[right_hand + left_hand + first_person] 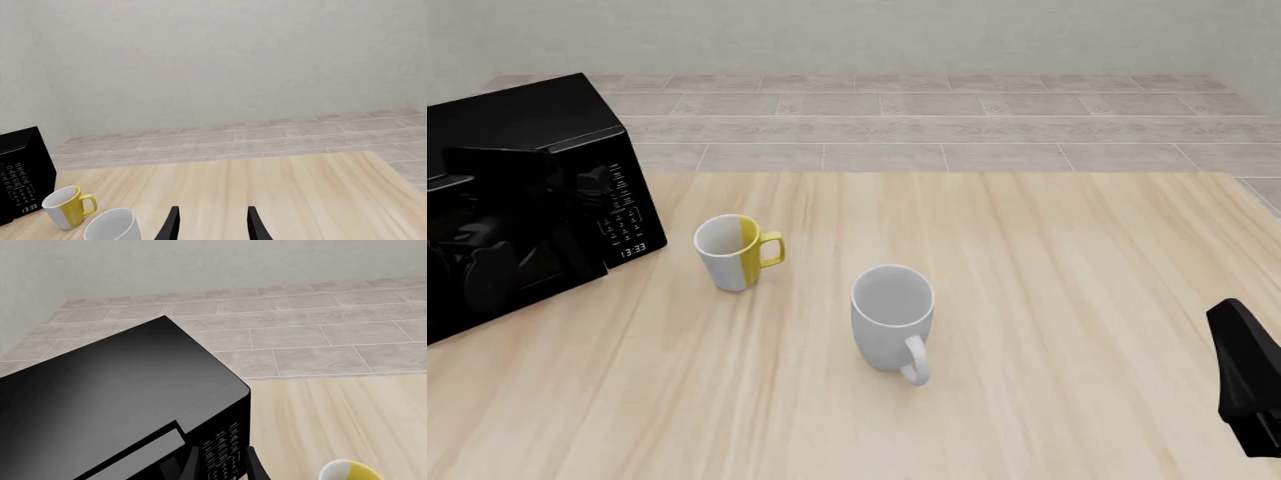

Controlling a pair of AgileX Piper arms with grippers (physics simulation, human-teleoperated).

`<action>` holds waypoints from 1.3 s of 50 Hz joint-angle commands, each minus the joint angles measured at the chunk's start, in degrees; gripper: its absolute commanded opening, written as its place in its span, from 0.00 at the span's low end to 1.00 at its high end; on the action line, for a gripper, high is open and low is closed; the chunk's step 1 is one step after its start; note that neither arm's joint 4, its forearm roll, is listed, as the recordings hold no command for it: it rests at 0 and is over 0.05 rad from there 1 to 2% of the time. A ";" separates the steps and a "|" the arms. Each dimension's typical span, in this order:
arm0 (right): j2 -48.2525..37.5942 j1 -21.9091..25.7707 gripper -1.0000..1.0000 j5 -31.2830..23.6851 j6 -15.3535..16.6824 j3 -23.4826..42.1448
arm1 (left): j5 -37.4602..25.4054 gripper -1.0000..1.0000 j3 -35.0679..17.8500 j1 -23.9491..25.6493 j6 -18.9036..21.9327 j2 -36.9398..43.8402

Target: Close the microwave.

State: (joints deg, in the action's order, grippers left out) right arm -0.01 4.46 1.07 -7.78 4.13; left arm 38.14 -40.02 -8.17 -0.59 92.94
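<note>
The microwave sits at the tabletop's far left edge, door looking flush; the left claw is right up against its keypad front with its prongs spread. The right claw hangs spread and holding nothing, well off to the microwave's right, with the yellow mug and grey mug between them.

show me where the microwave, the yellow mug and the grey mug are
microwave (507,125), front view, on its top panel.
yellow mug (745,252), front view, on its yellow side.
grey mug (889,330), front view, on its outer wall.

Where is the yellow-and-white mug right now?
In the front view the yellow-and-white mug stands left of centre, between the microwave and the grey mug.
</note>
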 commanded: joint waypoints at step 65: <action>-0.01 -0.19 1.00 1.09 -0.18 -1.41 | 3.35 1.00 11.01 -3.82 9.10 -10.55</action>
State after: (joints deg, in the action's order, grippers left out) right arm -0.01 4.22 1.86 -7.92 3.10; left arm 41.08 -36.26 -10.60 5.81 89.09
